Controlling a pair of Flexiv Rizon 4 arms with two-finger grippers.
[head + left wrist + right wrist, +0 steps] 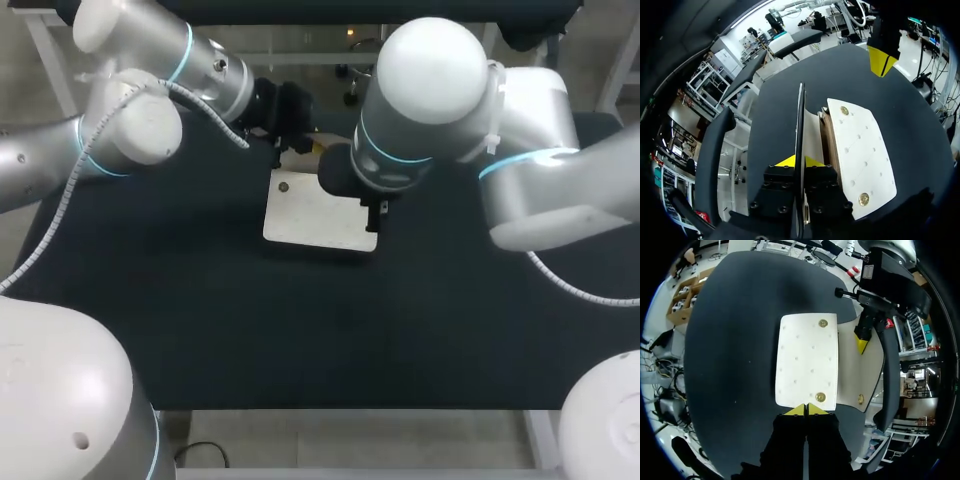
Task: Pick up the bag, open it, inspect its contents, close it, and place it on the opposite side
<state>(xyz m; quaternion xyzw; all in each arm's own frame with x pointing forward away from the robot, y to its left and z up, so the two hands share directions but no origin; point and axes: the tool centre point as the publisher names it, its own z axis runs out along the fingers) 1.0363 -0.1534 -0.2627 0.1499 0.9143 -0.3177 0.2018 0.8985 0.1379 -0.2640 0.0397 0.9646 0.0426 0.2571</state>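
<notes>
- Opening: left gripper (799, 161) clamps the bag (807, 360)'s flap (800, 130) upright.
- Right gripper (805, 410), closed and empty, hovers at the bag's edge.
- Next, probably: swing the flap wider, then inspect.

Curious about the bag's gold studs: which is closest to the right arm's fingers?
The stud on the bag's white panel, just ahead of those fingers; the other two lie farther off.
</notes>
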